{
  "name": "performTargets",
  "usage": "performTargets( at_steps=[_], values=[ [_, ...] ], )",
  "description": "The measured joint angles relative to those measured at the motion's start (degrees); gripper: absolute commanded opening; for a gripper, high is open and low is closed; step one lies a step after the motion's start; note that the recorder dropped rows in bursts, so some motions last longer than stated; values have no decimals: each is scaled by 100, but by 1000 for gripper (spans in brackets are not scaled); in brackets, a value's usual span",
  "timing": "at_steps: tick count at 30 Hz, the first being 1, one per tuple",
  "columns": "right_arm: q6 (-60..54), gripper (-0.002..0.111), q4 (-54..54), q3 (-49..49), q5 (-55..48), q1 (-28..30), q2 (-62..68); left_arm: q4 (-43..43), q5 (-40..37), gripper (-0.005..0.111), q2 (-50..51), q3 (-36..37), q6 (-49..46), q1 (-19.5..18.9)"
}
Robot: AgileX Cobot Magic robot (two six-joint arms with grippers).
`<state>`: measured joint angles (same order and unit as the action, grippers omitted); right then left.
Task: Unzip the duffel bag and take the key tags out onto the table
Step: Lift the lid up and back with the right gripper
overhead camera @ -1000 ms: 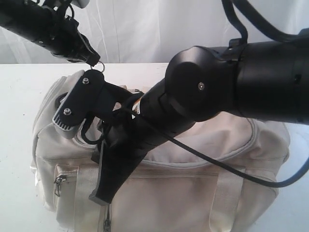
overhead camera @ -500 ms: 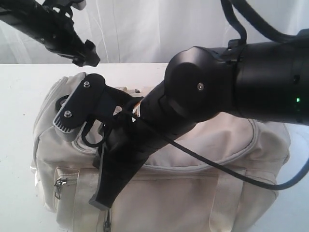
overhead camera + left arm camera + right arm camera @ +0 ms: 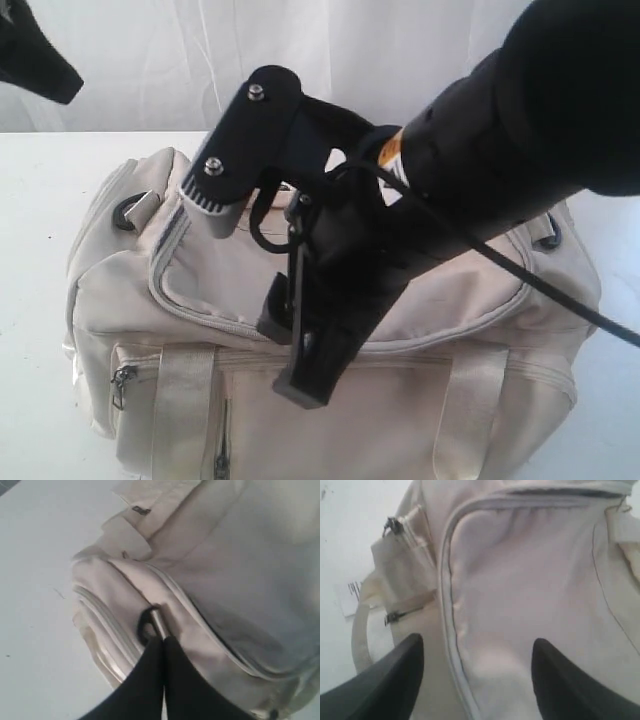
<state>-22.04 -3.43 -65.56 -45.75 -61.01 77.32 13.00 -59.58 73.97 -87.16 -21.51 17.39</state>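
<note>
1. A wide white surface [image 3: 40, 200] fills the scene, and a white curtain [image 3: 150, 60] hangs behind it.
2. The duffel bag [image 3: 450, 400], made of cream fabric, lies on the surface near the middle. Its long front side faces the exterior camera. Its curved top flap, edged with grey piping, faces up.
3. The thick black right arm [image 3: 500, 150] reaches in from the upper right. It crosses in front of the bag's top and hides much of the flap in the exterior view. A small orange and white label [image 3: 390, 152] sits on the arm, and its writing is too small to read.
4. The right end effector [image 3: 287, 358] points down over the top flap. Its two black fingers are spread wide, with only bag fabric below them and nothing gripped.
5. The left end effector [image 3: 68, 88] sits in the upper left corner of the exterior view, well apart from the bag. In the left wrist view its fingers press together and hold nothing.
6. A webbing handle [image 3: 180, 410] runs down the bag's front.
7. A black strap ring [image 3: 125, 212] sits on the end of the bag at the left of the exterior view, near the flap's corner.
8. A white paper tag [image 3: 347, 596] printed with black bars lies just beside the bag. The print is unreadable.
9. A small dark sewn tab [image 3: 141, 510] sits on the bag, and any lettering on it is too blurred to read.
10. A metal zip pull [image 3: 122, 380] hangs on a front pocket.
</note>
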Motion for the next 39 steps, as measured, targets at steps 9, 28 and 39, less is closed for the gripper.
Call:
performTargets(
  at_steps=[9, 28, 39],
  values=[
    [222, 58, 123, 71, -201, 0, 226, 384, 674, 0, -1922, 2725, 0, 0],
    [989, 0, 1214, 83, 665, 0, 718, 384, 2206, 0, -3366, 4611, 0, 0],
    [2697, 0, 4322, -1865, 1195, 878, 1813, 473, 2206, 0, -3366, 4611, 0, 0]
  ],
)
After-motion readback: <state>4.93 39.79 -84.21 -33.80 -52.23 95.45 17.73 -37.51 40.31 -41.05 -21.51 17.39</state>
